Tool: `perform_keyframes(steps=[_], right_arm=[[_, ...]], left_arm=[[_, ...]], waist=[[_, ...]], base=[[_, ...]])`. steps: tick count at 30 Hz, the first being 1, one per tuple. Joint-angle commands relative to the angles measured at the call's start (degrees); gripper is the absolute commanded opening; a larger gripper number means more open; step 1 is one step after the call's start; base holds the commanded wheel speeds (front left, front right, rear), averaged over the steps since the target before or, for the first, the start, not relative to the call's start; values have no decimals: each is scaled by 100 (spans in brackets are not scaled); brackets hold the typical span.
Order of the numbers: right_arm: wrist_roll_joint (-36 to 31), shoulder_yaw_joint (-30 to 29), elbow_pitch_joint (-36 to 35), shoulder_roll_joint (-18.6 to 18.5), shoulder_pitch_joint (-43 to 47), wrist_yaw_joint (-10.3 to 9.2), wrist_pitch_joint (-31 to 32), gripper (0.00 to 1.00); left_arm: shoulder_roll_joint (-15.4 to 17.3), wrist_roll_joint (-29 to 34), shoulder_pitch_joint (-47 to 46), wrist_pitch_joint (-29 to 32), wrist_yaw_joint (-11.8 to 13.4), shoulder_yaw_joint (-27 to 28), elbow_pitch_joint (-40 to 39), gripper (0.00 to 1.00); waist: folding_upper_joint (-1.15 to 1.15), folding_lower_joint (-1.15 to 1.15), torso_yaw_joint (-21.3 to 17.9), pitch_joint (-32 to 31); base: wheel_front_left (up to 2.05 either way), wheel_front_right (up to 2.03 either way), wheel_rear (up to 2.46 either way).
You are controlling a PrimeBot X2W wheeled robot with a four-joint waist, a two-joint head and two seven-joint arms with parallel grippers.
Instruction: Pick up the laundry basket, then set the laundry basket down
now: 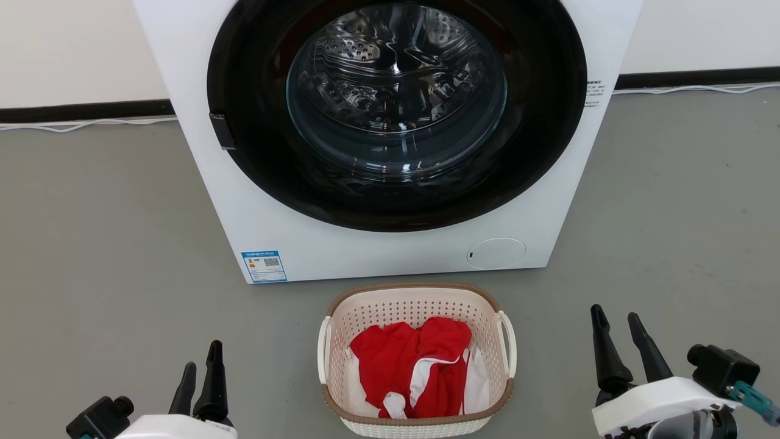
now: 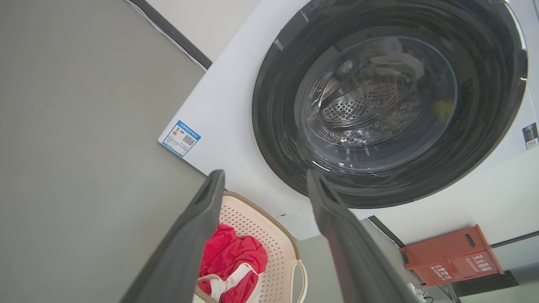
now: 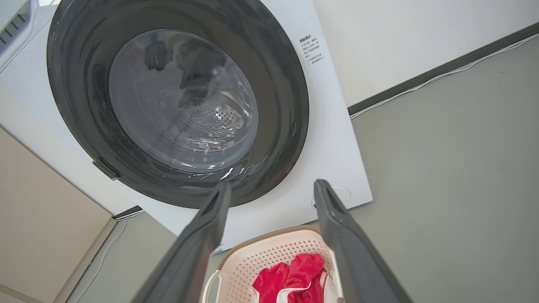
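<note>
Basket (image 1: 420, 308) sits on the floor at six o'clock, just before the washer (image 1: 201, 183), red clothes (image 1: 414, 360) inside. Pickup not yet begun: left gripper (image 1: 202, 356) at eight, right gripper (image 1: 615, 314) at four, both spread apart, empty. Next, I reckon, each must reach a side handle (image 1: 507, 341).

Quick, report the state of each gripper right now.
Left gripper: open, holding nothing.
Right gripper: open, holding nothing.
</note>
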Motion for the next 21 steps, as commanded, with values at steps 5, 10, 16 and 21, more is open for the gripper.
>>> perform_keyframes(steps=[5,10,16,21], right_arm=[[-578,154,-74,-53,-354,30,-194,100],[-891,184,-49,-54,-376,31,-261,100],[-1363,231,-13,-56,-396,33,-362,100],[-1802,283,-3,-57,-371,35,-462,100]], left_arm=[[68,494,-102,-154,18,169,-82,100],[71,749,-102,-222,21,190,-53,100],[75,1137,-110,-323,20,224,-15,100],[79,1528,-108,-423,23,272,13,100]], waist=[[0,0,0,12],[0,0,-6,18],[0,0,-4,27],[0,0,-2,32]], base=[[0,0,0],[0,0,0],[0,0,0],[0,0,0]])
